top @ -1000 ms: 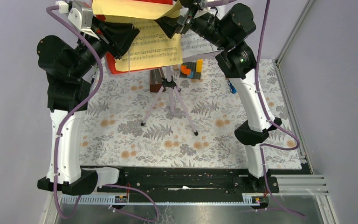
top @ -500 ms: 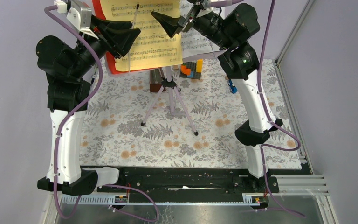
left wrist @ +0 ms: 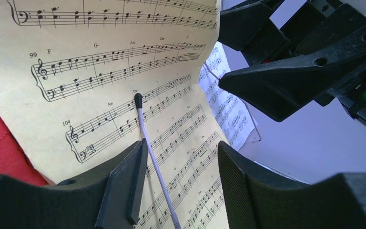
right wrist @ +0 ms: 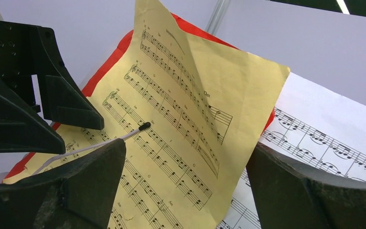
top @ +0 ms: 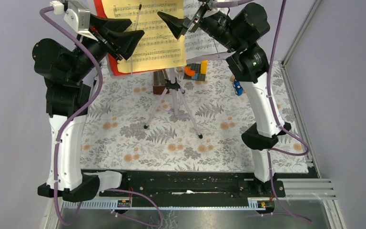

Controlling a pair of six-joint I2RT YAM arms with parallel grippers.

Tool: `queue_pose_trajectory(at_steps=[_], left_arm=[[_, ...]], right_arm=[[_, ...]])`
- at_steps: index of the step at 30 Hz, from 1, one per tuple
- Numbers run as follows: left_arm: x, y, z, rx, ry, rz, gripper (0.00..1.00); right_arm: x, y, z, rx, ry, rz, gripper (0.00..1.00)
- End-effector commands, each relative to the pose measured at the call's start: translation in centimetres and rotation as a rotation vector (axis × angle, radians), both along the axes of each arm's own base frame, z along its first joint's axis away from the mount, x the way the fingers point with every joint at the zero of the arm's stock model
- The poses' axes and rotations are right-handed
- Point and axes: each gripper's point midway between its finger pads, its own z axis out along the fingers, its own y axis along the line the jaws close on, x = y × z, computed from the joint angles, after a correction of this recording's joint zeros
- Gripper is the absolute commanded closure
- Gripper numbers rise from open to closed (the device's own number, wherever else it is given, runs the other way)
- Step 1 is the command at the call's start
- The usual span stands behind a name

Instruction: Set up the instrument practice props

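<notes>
The yellow sheet-music page [top: 147, 36] stands on the music stand, over the red page [top: 119, 67] and beside the white page [top: 202, 43]. A lilac holder wire with a black tip [left wrist: 138, 100] lies across the yellow page. The pink panel is hidden behind the pages. The lilac tripod [top: 174, 102] stands on the mat. My left gripper [top: 136, 38] is open and empty just in front of the yellow page [left wrist: 124, 71]. My right gripper [top: 169, 21] is open and empty facing the yellow page [right wrist: 171, 119], whose upper right part curls forward.
Orange-yellow toy blocks [top: 196, 70] on a dark base stand behind the tripod, with a dark brown block [top: 158, 85] to their left. A small blue object [top: 238, 88] lies by the right arm. The floral mat [top: 124, 133] covers the table. Both grippers sit close together at the stand.
A second ago the yellow page's top was folded over between the grippers. Now it stands partly unfolded against the stand with the wire across it. The left gripper has opened wider.
</notes>
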Motion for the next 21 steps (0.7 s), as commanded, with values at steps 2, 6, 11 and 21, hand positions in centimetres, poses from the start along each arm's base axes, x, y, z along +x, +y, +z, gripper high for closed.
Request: queue_pose_trajectory(at_steps=[2, 6, 11, 21], left_arm=[[-2.8, 0.8, 3.2, -0.022, -0.114, 0.022, 0.36], [-3.3, 1.0, 3.5, -0.026, -0.122, 0.026, 0.3], [-4.0, 1.1, 3.8, -0.028, -0.133, 0.026, 0.26], [-6.1, 2.5, 3.1, -0.013, -0.134, 0.099, 0.08]], right_arm=[[-3.9, -3.5, 3.8, 0.041, -0.076, -0.027, 0.0], [-4.1, -4.1, 3.7, 0.025, -0.075, -0.051, 0.01], [-4.9, -4.7, 3.4, -0.002, -0.057, -0.053, 0.01], [-5.3, -7.3, 1.2, -0.081, 0.064, -0.14, 0.01]])
